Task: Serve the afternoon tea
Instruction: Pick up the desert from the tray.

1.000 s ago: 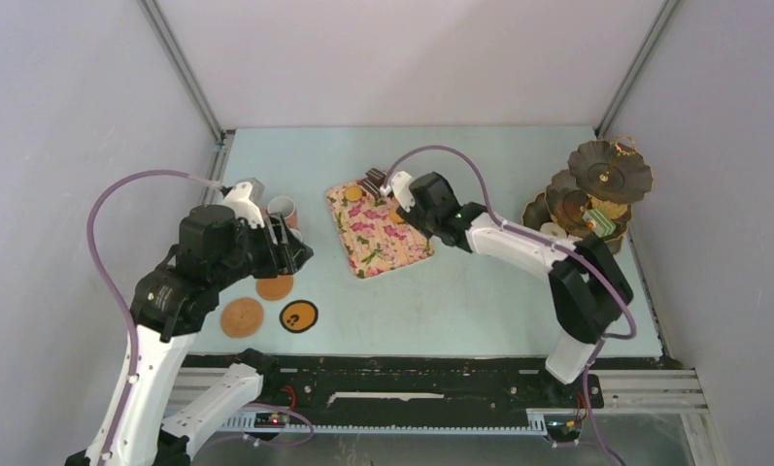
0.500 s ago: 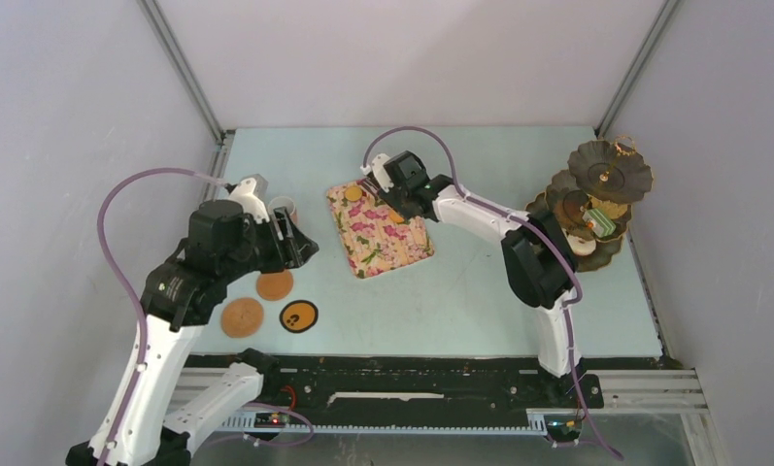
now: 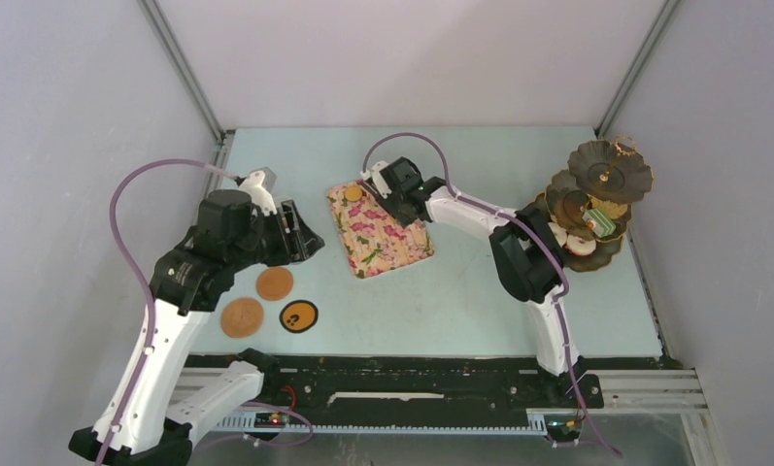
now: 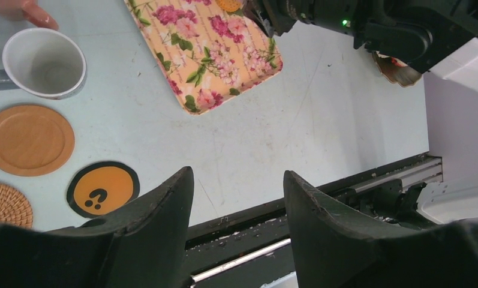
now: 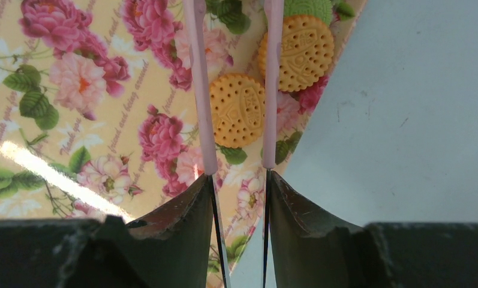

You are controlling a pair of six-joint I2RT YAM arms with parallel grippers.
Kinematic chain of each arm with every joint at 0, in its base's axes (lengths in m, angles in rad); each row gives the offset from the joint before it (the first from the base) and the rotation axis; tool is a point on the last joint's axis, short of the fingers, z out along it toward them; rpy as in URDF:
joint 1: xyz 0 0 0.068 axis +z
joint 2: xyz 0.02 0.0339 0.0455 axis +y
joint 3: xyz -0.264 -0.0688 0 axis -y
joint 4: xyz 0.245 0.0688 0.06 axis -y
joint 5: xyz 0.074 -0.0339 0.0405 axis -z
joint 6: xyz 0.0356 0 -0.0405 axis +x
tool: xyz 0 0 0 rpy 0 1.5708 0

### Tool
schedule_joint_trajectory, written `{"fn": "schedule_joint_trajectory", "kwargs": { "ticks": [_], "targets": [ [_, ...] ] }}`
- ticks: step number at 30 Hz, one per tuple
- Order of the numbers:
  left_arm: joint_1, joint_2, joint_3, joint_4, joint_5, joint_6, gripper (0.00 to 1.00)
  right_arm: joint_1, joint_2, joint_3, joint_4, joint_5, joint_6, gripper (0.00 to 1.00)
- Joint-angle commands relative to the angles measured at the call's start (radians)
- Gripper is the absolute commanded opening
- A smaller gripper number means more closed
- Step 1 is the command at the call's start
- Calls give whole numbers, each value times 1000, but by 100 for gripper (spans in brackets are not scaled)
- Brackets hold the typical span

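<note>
Two biscuits [image 5: 237, 110] lay on floral tray [image 5: 74, 120]; my right jaws gripped pink tongs [image 5: 198, 90] straddling one; left jaws gaped, empty.

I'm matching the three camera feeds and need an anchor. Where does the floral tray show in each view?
Top external: floral tray mid-table, just left of centre.
Left wrist: tray at top centre, lying diagonally.
Right wrist: tray fills the left and centre, behind the pink tongs held in the right gripper.
Shared landmark: the pale blue table bordering the tray.
</note>
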Motion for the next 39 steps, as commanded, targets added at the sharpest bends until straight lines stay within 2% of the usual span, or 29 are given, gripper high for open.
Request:
{"fn": "schedule_joint_trajectory", "kwargs": {
  "ticks": [1,15,32,39],
  "targets": [
    [4,4,40,38,25,20,62,-4,17,63,4,8,32,39],
    [11,-2,39,36,38,38,62,1,34,111,-39,81,44,41],
    [23,-1,36,33,51,51,62,17,110,185,-53,26,43,39],
    [28,-11,33,26,52,51,62,20,134,231,-74,9,93,40]
  ]
}}
